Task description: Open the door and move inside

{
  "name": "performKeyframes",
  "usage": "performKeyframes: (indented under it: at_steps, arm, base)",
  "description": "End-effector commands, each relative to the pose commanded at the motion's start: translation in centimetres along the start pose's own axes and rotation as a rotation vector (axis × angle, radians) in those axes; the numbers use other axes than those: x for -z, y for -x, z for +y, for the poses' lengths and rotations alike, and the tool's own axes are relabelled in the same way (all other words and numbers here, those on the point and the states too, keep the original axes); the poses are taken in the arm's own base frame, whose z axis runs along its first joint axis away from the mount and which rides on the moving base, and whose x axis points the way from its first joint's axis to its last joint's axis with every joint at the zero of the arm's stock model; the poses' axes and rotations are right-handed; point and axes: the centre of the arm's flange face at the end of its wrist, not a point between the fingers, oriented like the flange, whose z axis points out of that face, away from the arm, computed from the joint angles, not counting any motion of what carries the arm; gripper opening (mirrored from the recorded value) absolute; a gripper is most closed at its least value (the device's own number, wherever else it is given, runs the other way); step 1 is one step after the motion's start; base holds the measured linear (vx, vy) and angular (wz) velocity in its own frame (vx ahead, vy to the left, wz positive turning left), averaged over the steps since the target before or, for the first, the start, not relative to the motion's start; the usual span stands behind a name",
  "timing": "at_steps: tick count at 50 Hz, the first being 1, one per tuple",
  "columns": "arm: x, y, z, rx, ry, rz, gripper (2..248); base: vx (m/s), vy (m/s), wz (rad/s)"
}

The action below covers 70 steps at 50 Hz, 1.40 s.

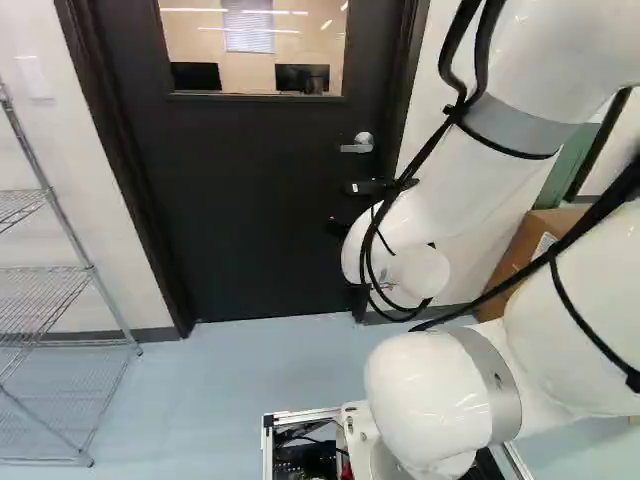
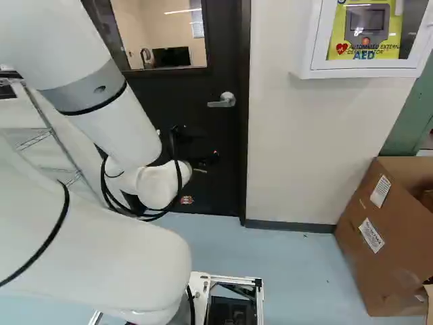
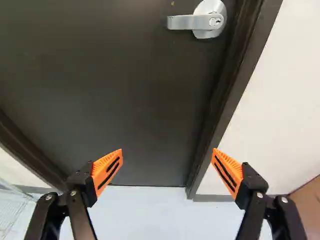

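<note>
In the right base view my gripper [image 2: 196, 147] is a dark shape in front of the door [image 2: 203, 128], lower than the silver lever handle [image 2: 222, 100]. The wrist view shows the gripper [image 3: 167, 152] open, its orange pads wide apart and nothing between them. Ahead of the fingers is the black door [image 3: 115, 90], standing closed in its dark frame. Its lever [image 3: 197, 21] lies farther ahead, near the frame, and no finger touches it. The left base view also shows the door's lever [image 1: 357, 145] and window [image 1: 255, 50].
A wire shelf rack [image 1: 45, 270] stands left of the door in the left base view. Right of the door, the right base view has a white wall [image 2: 291, 149], a wall-mounted AED cabinet [image 2: 362, 68] and an open cardboard box [image 2: 379, 237] on the floor.
</note>
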Motion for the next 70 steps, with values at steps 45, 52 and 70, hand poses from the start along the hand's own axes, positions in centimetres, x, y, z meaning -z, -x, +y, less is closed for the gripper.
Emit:
performKeyframes:
  at_steps: [45,52,70]
  arm:
    - [-0.3,-0.3,0.0,0.000,0.000,0.003,247]
    - [-0.9,-1.1,0.0,0.000,0.001,0.016,247]
    - [-2.6,-3.7,0.2,-0.002,0.005,0.058,247]
  base:
    - [0.091,0.103,-0.041]
    - [0.000,0.000,0.000]
    - [0.000,0.000,0.000]
